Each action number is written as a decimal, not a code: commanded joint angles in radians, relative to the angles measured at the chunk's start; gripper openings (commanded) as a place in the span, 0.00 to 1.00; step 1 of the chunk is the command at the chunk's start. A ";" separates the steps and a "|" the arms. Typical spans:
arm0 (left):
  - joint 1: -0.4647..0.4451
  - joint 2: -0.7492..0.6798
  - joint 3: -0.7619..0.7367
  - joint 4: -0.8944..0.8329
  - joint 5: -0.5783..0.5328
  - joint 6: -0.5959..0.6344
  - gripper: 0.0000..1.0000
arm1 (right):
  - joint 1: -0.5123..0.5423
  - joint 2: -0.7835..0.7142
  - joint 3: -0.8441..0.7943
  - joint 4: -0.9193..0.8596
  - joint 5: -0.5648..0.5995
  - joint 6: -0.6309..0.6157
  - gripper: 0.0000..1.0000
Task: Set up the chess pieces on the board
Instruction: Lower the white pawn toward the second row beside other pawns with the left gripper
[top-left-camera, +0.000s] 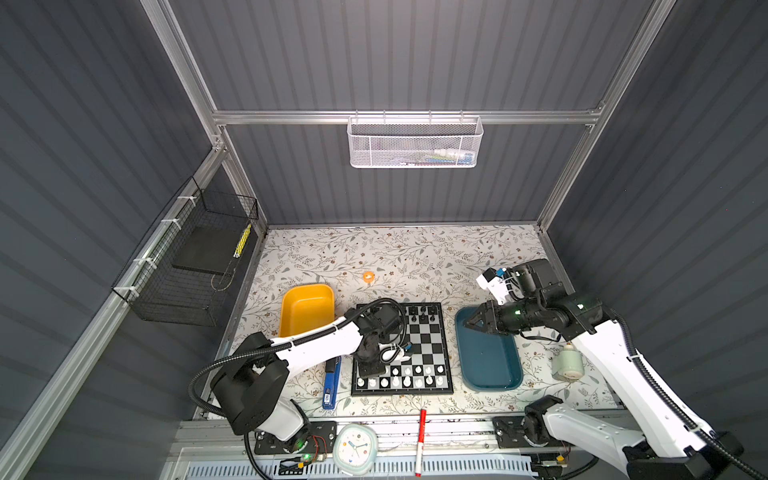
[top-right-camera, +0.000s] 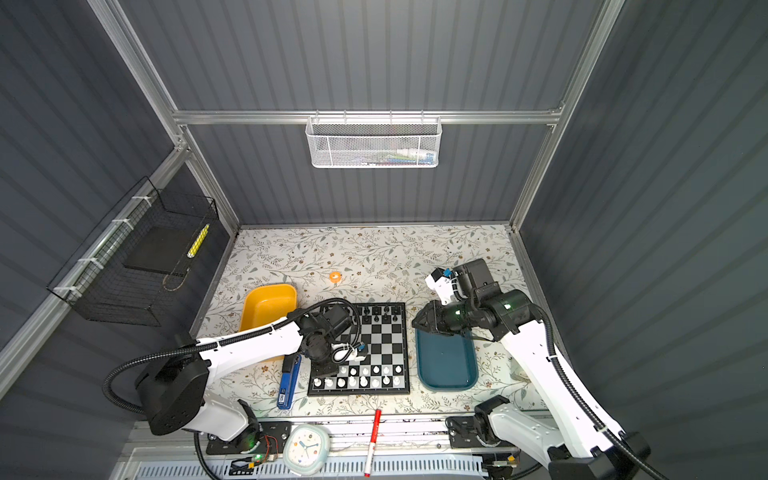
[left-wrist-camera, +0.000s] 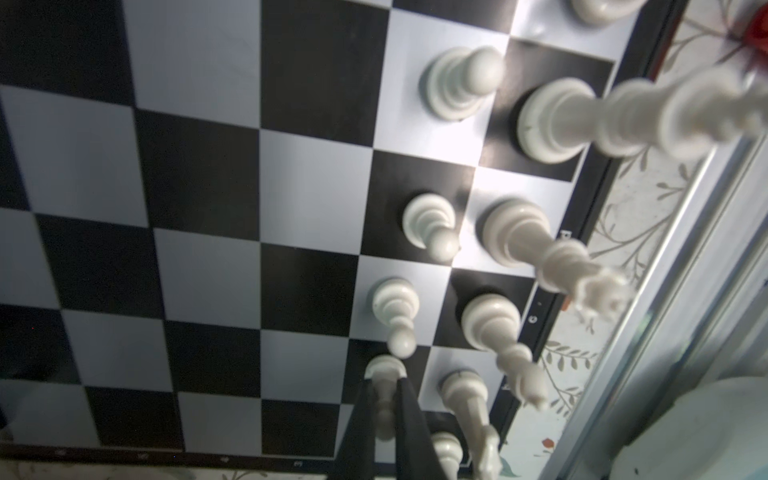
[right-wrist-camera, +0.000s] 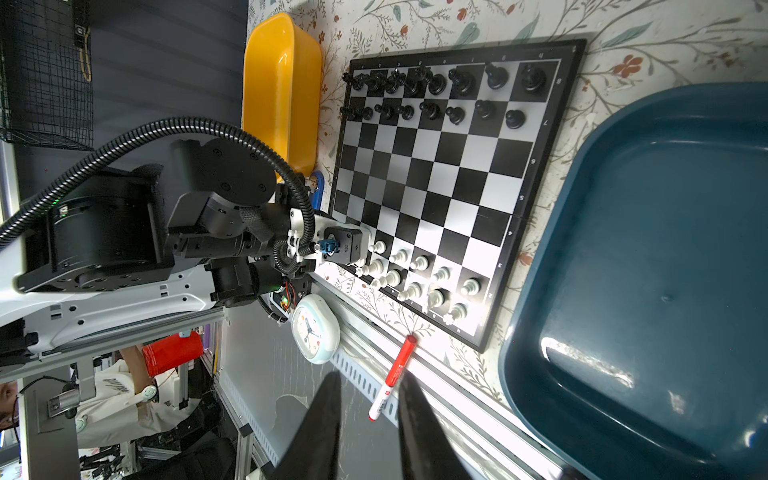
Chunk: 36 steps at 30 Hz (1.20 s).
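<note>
Left tool (left-wrist-camera: 383, 380) clamping white pawn (left-wrist-camera: 383, 365), long axis upright, base toward board (left-wrist-camera: 208, 187)

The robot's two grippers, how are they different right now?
The left gripper is shut on a white pawn; the right gripper is open and holds nothing. The left gripper is over the board, by the white pieces; the right gripper is off the board, over the teal tray's far end. Both have black fingers.

Odds and ends on a floral tabletop (top-left-camera: 415, 257).
Yellow tray (top-left-camera: 307, 305) at nine o'clock, teal tray (top-left-camera: 490, 365) at four, blue stapler (top-left-camera: 331, 380) at eight, red marker (top-left-camera: 421, 436) at six.
</note>
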 joint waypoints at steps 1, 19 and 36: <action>-0.008 0.007 -0.004 -0.009 0.021 -0.014 0.10 | -0.003 0.009 -0.009 0.010 0.004 -0.001 0.27; -0.008 0.001 0.001 -0.007 0.007 -0.019 0.24 | -0.002 0.024 -0.006 0.021 -0.001 -0.004 0.28; -0.007 -0.009 0.024 -0.014 -0.010 -0.024 0.29 | -0.003 0.042 0.009 0.020 -0.006 -0.013 0.28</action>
